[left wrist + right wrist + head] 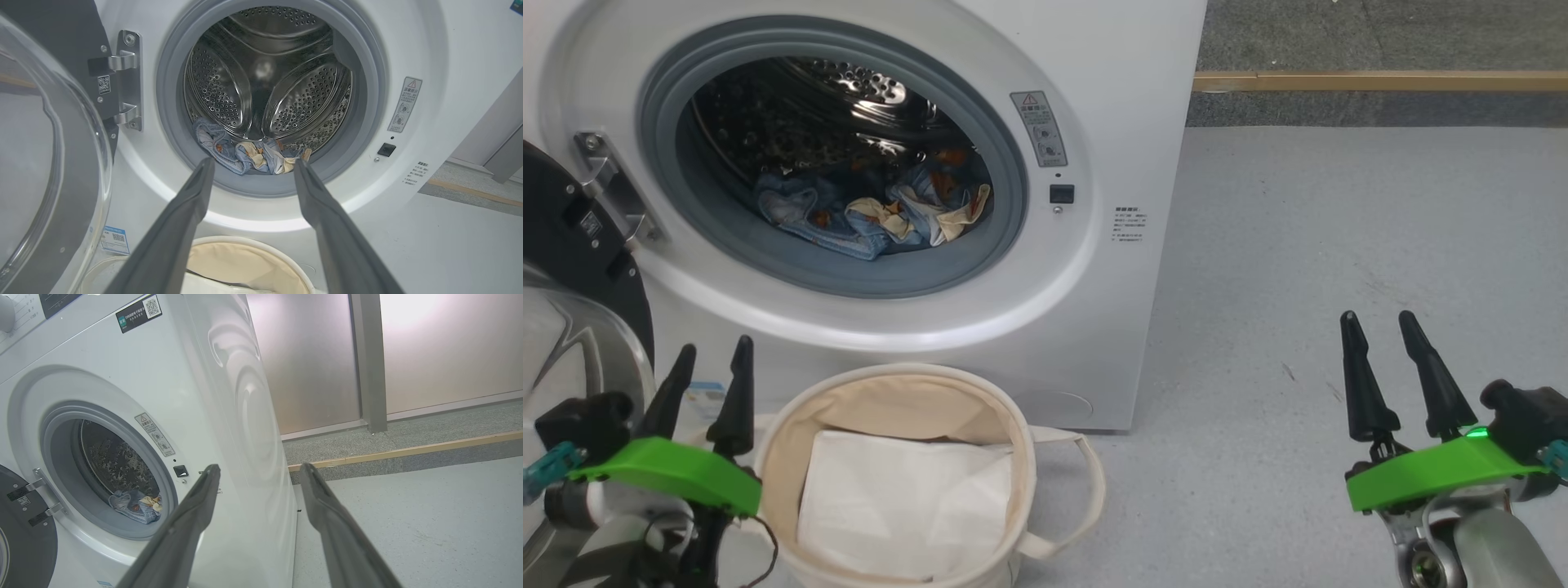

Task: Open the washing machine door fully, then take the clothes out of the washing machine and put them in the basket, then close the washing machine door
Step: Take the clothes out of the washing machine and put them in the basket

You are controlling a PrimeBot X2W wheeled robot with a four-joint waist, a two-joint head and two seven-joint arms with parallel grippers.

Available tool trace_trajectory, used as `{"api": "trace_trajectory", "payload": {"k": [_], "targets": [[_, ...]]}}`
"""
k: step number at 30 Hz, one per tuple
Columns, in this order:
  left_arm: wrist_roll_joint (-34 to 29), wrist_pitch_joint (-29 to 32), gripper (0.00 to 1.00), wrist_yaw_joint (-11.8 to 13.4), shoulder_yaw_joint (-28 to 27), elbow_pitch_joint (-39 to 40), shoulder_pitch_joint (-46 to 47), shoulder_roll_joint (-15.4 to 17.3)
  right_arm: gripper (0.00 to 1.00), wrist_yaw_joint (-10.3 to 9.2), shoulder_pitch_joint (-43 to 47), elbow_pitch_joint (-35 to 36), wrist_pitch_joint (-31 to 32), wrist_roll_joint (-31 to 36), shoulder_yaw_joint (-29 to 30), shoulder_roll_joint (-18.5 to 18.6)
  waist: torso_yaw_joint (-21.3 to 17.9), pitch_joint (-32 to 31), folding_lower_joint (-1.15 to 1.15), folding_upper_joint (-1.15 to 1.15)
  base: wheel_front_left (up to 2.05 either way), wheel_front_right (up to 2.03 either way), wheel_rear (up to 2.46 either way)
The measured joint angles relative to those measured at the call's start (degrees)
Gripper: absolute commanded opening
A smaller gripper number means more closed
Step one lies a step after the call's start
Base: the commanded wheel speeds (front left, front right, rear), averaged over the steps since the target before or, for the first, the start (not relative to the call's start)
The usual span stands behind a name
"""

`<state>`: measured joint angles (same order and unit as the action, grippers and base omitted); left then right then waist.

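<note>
Since the washing machine door (556, 269) stood open, unloading the clothes (866, 212) was due. Left pincer (716, 345) and right pincer (1378, 318) gaped empty; reaching into the drum (792, 122) seemed next.

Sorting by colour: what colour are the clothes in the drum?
The clothes are light blue with brown prints and cream patches; clearest in left wrist view.

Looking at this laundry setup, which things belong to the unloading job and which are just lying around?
For the job: washing machine; washing machine door, swung open; clothes in the drum; basket in front of the machine.

Just lying about: white folded sheet inside the basket; wooden strip on the floor behind.
</note>
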<state>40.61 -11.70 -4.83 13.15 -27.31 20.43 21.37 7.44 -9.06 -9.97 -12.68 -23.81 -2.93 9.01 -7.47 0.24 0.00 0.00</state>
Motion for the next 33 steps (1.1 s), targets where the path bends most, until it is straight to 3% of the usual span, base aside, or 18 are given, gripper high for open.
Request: {"api": "trace_trajectory", "payload": {"k": [10,24,33], "targets": [[-4.6,1.1,1.00,1.1,4.9,-7.0,8.3,-2.2,1.00,0.00,-0.5,0.3,0.0,-0.6,-0.9,0.0,-0.6,1.5,0.00,0.00,0.00,0.00,0.00],[-11.3,7.1,1.00,2.2,9.7,-28.7,35.3,-3.1,1.00,0.00,-6.7,4.9,-1.2,-2.6,-4.1,0.4,-4.0,11.9,0.00,0.00,0.00,0.00,0.00],[-19.6,7.1,1.00,7.1,15.1,-38.7,51.6,-2.9,1.00,0.00,-11.0,8.0,-1.6,-4.1,-3.5,0.0,-6.9,21.8,0.00,0.00,0.00,0.00,0.00]]}}
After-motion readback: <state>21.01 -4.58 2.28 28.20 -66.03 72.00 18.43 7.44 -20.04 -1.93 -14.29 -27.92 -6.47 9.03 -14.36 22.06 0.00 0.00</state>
